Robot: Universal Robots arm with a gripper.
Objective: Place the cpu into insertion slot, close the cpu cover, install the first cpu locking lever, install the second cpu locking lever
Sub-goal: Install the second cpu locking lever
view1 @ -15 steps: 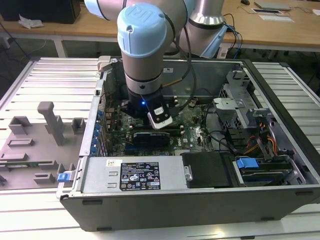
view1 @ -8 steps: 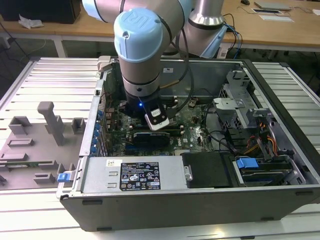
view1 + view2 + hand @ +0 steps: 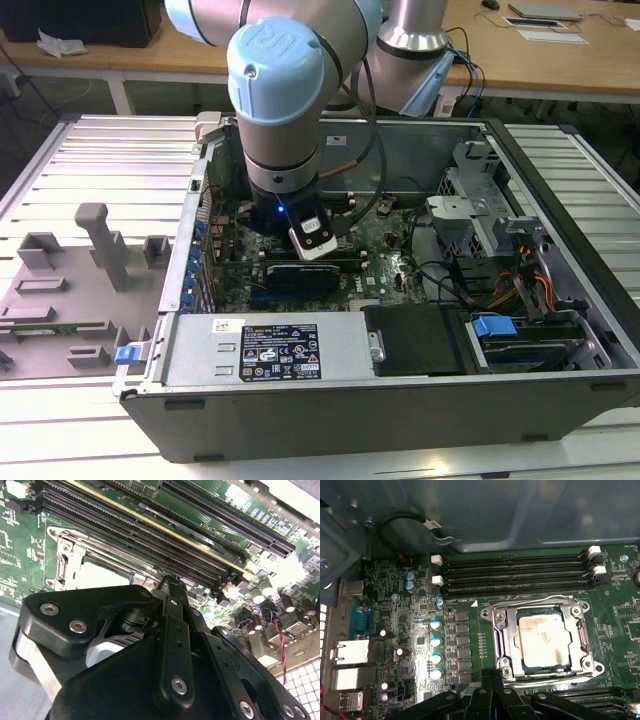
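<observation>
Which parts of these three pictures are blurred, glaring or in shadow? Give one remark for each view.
In the exterior view, the arm shades the motherboard beneath it. In the second wrist view, the gripper looms large and soft up close, and the far corner is washed out white. In the first wrist view, the cpu looks sharp, with bright glints on the cpu cover.

ribbed metal table (image 3: pixel 90 150) under open computer case (image 3: pixel 400 400) and grey fixture blocks (image 3: pixel 100 245)
</observation>
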